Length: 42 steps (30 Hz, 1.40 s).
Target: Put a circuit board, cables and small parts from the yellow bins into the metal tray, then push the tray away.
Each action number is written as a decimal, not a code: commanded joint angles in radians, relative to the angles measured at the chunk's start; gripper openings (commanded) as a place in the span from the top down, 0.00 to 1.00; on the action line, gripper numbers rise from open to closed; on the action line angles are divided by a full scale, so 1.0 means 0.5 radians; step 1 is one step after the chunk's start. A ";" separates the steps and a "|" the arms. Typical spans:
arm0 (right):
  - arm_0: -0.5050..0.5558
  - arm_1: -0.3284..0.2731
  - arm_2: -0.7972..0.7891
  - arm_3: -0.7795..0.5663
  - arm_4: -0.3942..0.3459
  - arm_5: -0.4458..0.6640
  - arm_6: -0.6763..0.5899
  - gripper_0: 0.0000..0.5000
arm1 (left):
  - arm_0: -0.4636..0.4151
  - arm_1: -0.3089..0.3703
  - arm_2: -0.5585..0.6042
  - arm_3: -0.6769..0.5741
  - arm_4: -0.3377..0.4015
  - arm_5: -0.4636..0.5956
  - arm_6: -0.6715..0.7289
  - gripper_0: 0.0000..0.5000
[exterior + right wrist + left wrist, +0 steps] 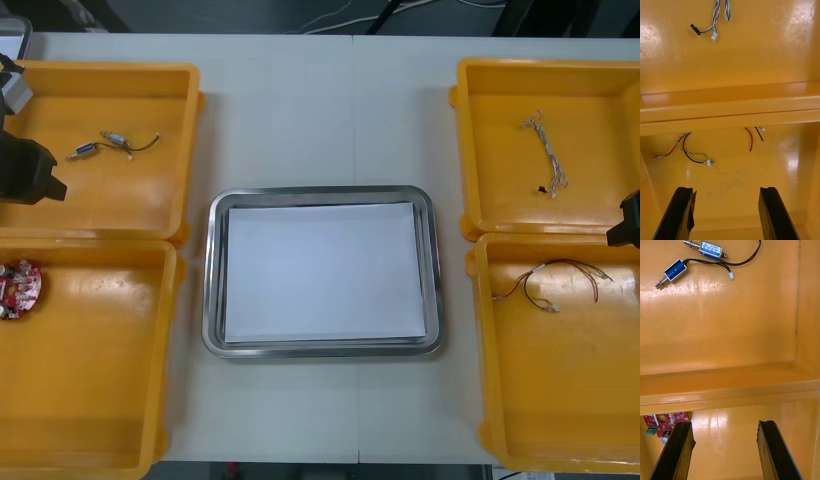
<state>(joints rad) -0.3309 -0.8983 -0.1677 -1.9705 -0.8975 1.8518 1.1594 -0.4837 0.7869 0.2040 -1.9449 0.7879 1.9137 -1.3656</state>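
The metal tray [212, 262], white inside, lies mid-table with nothing in it. A round red circuit board [20, 288] rests at the left edge of the near left yellow bin [100, 400]. My left gripper [728, 452] hangs open over that bin, the board [664, 422] just beyond its finger. Two small metal parts [696, 258] with black leads lie in the far left bin [150, 205]. Open and holding nothing, my right gripper [728, 213] hovers over the near right bin [560, 400], short of the red and yellow cable [688, 150].
A twisted blue and white cable [545, 150] lies in the far right bin [500, 210], past the dividing walls [730, 108]. My left arm [25, 170] is at the table's left edge and my right arm [628, 220] at its right edge.
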 commanded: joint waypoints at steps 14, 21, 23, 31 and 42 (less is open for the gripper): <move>-0.059 0.014 0.007 -0.057 -0.009 -0.019 0.093 0.00 | 0.023 0.095 0.058 -0.022 0.010 0.012 -0.122 0.00; -0.059 0.014 0.007 -0.057 -0.009 -0.019 0.093 0.00 | 0.023 0.095 0.058 -0.022 0.010 0.012 -0.122 0.00; -0.059 0.014 0.007 -0.057 -0.009 -0.019 0.093 0.00 | 0.023 0.095 0.058 -0.022 0.010 0.012 -0.122 0.00; -0.059 0.014 0.007 -0.057 -0.009 -0.019 0.093 0.00 | 0.023 0.095 0.058 -0.022 0.010 0.012 -0.122 0.00; -0.059 0.014 0.007 -0.057 -0.009 -0.019 0.093 0.00 | 0.023 0.095 0.058 -0.022 0.010 0.012 -0.122 0.00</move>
<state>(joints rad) -0.3309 -0.8983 -0.1677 -1.9705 -0.8975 1.8518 1.1594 -0.4837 0.7869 0.2040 -1.9449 0.7879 1.9137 -1.3656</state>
